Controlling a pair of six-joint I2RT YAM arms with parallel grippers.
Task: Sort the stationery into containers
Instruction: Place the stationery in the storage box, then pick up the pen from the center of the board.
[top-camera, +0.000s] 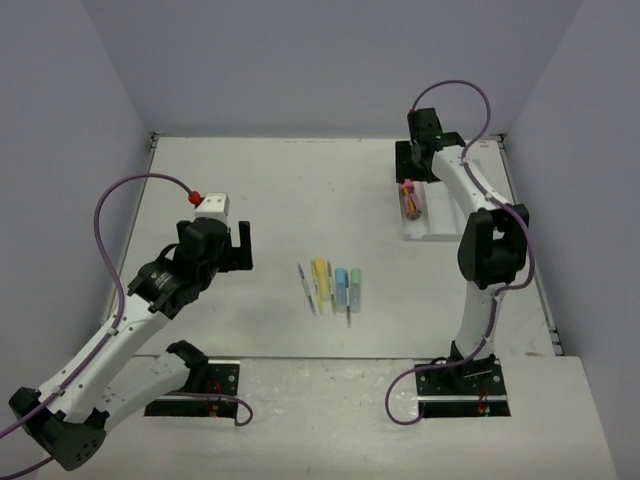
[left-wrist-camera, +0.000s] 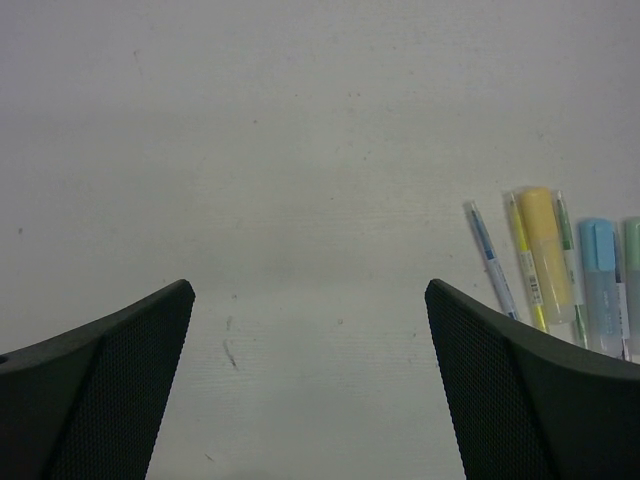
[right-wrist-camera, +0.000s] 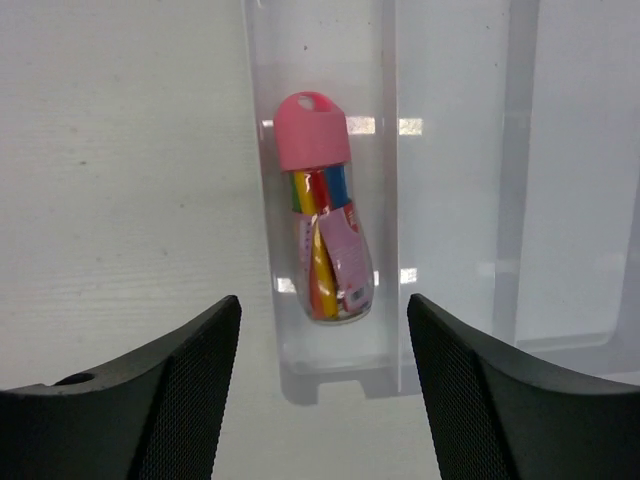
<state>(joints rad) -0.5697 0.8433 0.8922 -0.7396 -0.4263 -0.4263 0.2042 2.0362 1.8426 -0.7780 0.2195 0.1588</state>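
Left wrist view is showing the left gripper (left-wrist-camera: 308, 290) wide open and empty, with the row of markers and pens (left-wrist-camera: 548, 255) lying off to its right, long axes running near-to-far. The left arm is sitting nearer. The right gripper (right-wrist-camera: 325, 300), likewise spread and empty, is hovering over the pink-capped tube (right-wrist-camera: 318, 200) resting in the tray (right-wrist-camera: 450, 150).

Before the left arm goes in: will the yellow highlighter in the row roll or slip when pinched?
The yellow highlighter looks like stiff plastic, probably light. Its smooth, rounded body may roll or slip if pinched off-centre. The thin pens lie close on both sides, so a push would likely shift them too.
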